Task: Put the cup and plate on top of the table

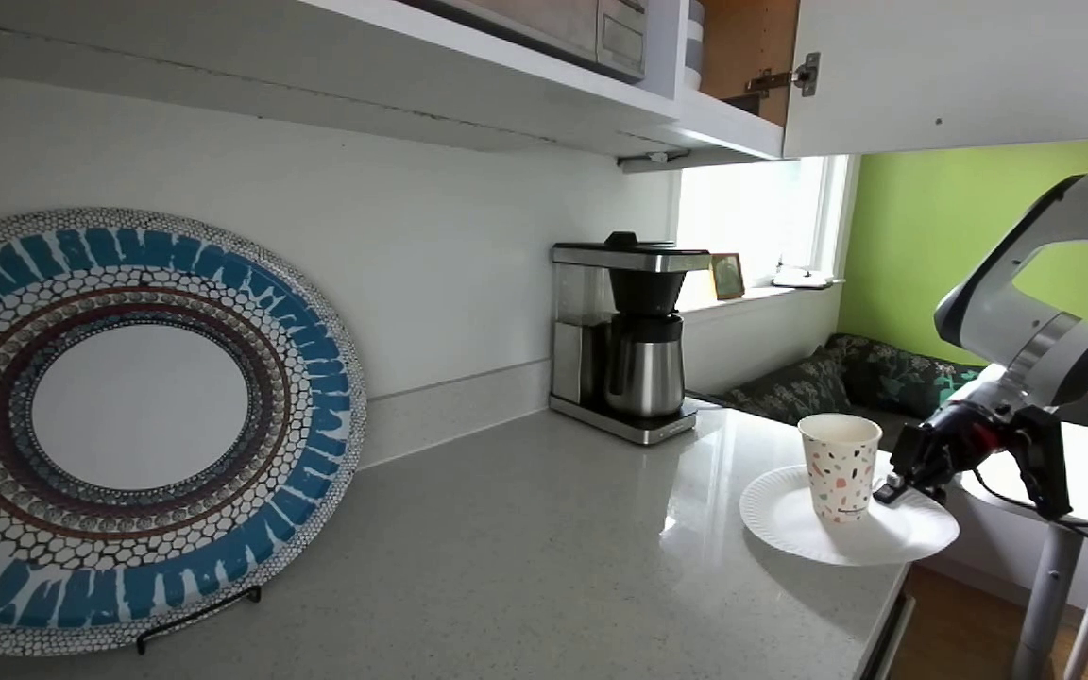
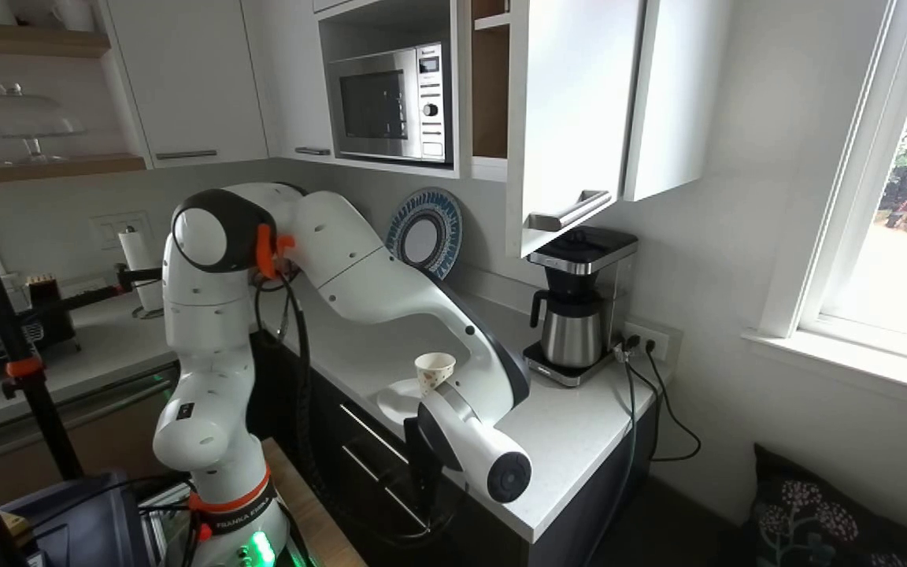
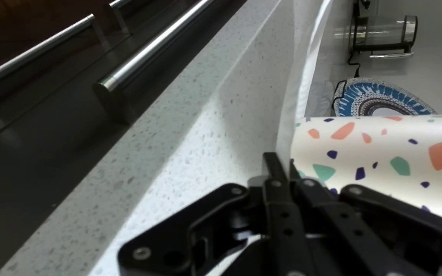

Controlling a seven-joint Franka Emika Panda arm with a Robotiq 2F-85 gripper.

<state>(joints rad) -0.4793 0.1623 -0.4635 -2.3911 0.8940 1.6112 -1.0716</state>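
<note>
The cup (image 1: 841, 467), cream-white with coloured speckles, stands upright on the white round plate (image 1: 780, 524). My gripper (image 1: 892, 489) is shut on the plate's rim beside the cup, one finger above and one below. The plate is a little above the pale grey table (image 1: 506, 557), near its front edge, and casts a shadow on it. In the wrist view the gripper (image 3: 282, 168) pinches the plate (image 3: 302, 96), seen edge-on, with the cup (image 3: 378, 157) close by. In an exterior view the cup (image 2: 433, 372) and plate (image 2: 397, 400) show, but the arm hides the fingertips.
A coffee maker (image 1: 634, 345) stands at the back of the table by the wall. A large blue-and-white patterned plate (image 1: 143, 416) leans on a stand. An open cabinet door (image 1: 950, 80) hangs above. Drawer handles (image 3: 159, 42) stick out below the table's front edge.
</note>
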